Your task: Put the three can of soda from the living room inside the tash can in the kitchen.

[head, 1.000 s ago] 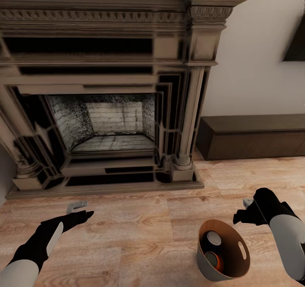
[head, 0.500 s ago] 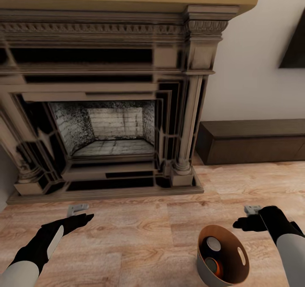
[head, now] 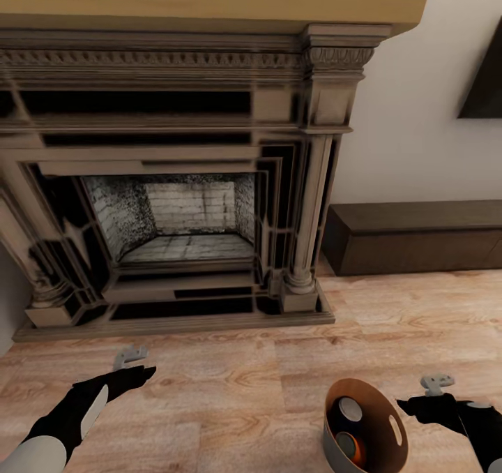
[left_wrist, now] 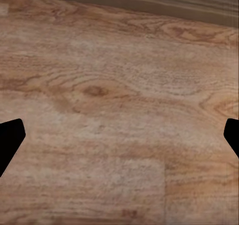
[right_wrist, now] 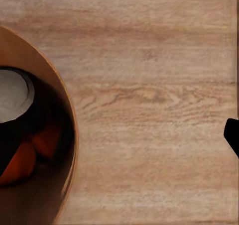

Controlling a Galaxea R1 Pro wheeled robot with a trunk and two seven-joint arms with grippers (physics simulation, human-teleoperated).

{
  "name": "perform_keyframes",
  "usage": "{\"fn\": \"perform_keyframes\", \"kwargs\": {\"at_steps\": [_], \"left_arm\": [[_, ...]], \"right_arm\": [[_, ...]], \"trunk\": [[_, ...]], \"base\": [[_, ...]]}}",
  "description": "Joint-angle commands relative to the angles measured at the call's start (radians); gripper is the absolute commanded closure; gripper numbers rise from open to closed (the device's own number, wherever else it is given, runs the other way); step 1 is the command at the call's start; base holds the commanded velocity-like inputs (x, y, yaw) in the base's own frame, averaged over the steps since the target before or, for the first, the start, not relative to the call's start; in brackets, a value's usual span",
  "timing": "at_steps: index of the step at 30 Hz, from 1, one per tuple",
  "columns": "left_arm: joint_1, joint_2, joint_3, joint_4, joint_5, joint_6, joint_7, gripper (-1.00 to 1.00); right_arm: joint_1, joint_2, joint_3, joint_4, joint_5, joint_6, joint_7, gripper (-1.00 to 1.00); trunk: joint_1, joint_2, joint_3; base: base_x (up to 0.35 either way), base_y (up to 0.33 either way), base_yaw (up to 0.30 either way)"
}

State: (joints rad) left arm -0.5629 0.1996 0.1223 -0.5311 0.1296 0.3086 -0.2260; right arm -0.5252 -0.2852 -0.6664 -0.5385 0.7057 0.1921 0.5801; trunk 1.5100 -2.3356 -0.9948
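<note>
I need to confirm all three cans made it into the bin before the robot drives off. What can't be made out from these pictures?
- Third can: head view shows two silver tops in the trash can, a dark can and an orange can; the bin's wall and the picture's lower edge hide the rest.
- Right wrist view: the edge cuts the bin's inside.
- Right gripper: jaw state unclear.

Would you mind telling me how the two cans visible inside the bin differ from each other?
In the head view, the upper can in the bin has a dark body, while the lower can shows an orange side. The dark can lies deeper, toward the fireplace; the orange one lies nearer the robot. Both have silver tops facing the opening and rest inside the coppery interior.
</note>
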Motion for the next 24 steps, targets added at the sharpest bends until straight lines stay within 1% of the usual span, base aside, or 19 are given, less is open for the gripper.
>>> {"fn": "perform_keyframes", "kwargs": {"at_steps": [1,4,7,8,11,12,17,18,20,22,24], "left_arm": [[0.0,0.0,-0.003,0.014,0.0,-0.014,0.007,-1.0],[0.001,0.0,-0.009,0.055,0.0,-0.049,0.034,-1.0],[0.001,0.0,-0.014,0.09,0.0,-0.084,0.063,-1.0],[0.001,-0.001,-0.02,0.113,-0.001,-0.108,0.08,-1.0],[0.003,-0.001,-0.034,0.155,-0.001,-0.145,0.096,-1.0],[0.004,-0.001,-0.043,0.187,-0.001,-0.176,0.102,-1.0],[0.01,0.0,-0.06,0.247,0.0,-0.265,0.109,-1.0],[0.016,0.0,-0.063,0.269,0.0,-0.296,0.11,-1.0],[0.026,0.0,-0.065,0.29,-0.001,-0.325,0.111,-1.0],[0.038,0.0,-0.066,0.311,-0.001,-0.36,0.112,-1.0],[0.052,0.0,-0.067,0.329,-0.001,-0.397,0.112,-1.0]], "right_arm": [[0.01,0.0,-0.008,0.0,-0.001,-0.018,0.0,-1.0],[0.037,0.001,-0.024,-0.001,-0.003,-0.054,0.0,-1.0],[0.058,0.002,-0.033,-0.001,-0.004,-0.074,0.0,-1.0],[0.069,0.002,-0.036,-0.001,-0.004,-0.082,0.0,-1.0],[0.088,0.0,-0.039,-0.001,-0.006,-0.091,0.0,-1.0],[0.1,0.0,-0.041,-0.001,-0.007,-0.102,0.0,-1.0],[0.133,0.0,-0.045,0.0,-0.007,-0.148,0.0,-1.0],[0.146,0.0,-0.054,0.0,-0.008,-0.16,0.0,-1.0],[0.161,0.0,-0.066,0.0,-0.008,-0.178,0.0,-1.0],[0.178,0.001,-0.078,0.001,-0.007,-0.213,-0.001,-1.0],[0.197,0.002,-0.087,0.003,-0.006,-0.27,-0.002,-1.0]], "trunk": [[-0.004,0.007,0.003],[-0.015,0.028,0.013],[-0.027,0.049,0.022],[-0.031,0.056,0.025],[-0.042,0.077,0.035],[-0.046,0.084,0.038],[-0.065,0.119,0.053],[-0.069,0.126,0.057],[-0.077,0.14,0.063],[-0.084,0.154,0.069],[-0.092,0.168,0.075]], "base": [[0.0,0.0,0.0],[0.0,0.0,0.0],[0.0,0.0,0.0],[0.0,0.0,0.0],[0.0,0.0,0.0],[0.0,0.0,0.0],[0.0,0.0,0.0],[0.0,0.0,0.0],[0.0,0.0,0.0],[0.0,0.0,0.0],[0.0,0.0,0.0]]}}
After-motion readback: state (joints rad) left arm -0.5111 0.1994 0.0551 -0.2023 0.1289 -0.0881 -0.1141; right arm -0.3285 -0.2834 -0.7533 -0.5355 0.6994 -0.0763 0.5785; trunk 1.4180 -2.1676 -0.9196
